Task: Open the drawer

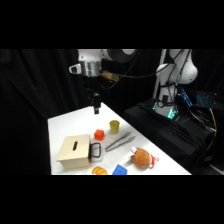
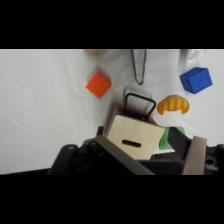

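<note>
The drawer [image 1: 76,151] was seen at about 8 o'clock on the white table [image 1: 67,125] in the side view, as part of a small pale wooden box with a dark slot on top, its black loop handle [image 1: 95,150] facing 3 o'clock toward the metal tongs [image 1: 120,142]. The drawer appeared fully shut, so the task was judged not yet begun. The gripper [image 1: 96,109] was held high above the far part of the table, at roughly 12 o'clock from the box and well apart from it; nothing was held. In the wrist view the two fingers [image 2: 196,155] were seen spread apart, so the claw was judged released, with the box between and beyond them and the handle [image 2: 138,106] pointing to 12 o'clock. An orange-red block [image 2: 98,84] was noted at 10 o'clock of the handle, a blue block [image 2: 196,80] at 2 o'clock, a croissant-like toy [image 2: 173,105] just beside the handle at 3 o'clock. A yellow cup [image 1: 114,126] was seen near the block in the side view. The box was judged light and stiff, likely to slide on the smooth table if pulled hard. The handle loop was judged thin, rigid, best pinched across its bar, then pulled straight outward.
</note>
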You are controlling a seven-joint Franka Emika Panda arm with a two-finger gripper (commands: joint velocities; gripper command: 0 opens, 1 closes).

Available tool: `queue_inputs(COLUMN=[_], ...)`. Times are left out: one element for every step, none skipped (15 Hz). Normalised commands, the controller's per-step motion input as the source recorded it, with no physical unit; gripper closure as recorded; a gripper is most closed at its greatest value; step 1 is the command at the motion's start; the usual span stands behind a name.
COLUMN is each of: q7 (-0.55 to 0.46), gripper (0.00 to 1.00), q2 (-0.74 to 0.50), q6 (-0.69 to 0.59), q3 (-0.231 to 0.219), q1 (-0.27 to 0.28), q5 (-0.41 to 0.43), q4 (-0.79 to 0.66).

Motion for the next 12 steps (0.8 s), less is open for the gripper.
queue_inputs(q7=[0.37,0.39,0.41,0.39,0.37,0.38,0.37,0.34,0.33,0.32,0.27,0.24], gripper=[0.0,0.0,0.0,0.0,0.0,0.0,0.0,0.0,0.0,0.0,0.0,0.0], q2=[0.25,0.26,0.26,0.24,0.25,0.24,0.26,0.25,0.25,0.25,0.24,0.23], q6=[0.05,0.08,0.13,0.19,0.22,0.25,0.28,0.28,0.28,0.27,0.28,0.28], q3=[0.027,0.014,0.001,-0.004,-0.011,-0.025,-0.035,-0.043,-0.055,-0.064,-0.067,-0.072], q1=[0.064,0.066,0.066,0.066,0.067,0.073,0.08,0.087,0.098,0.107,0.11,0.112], q5=[-0.077,-0.09,-0.102,-0.098,-0.095,-0.12,-0.127,-0.124,-0.133,-0.128,-0.113,-0.1], q4=[0.3,0.29,0.27,0.24,0.21,0.19,0.18,0.16,0.15,0.14,0.13,0.12])
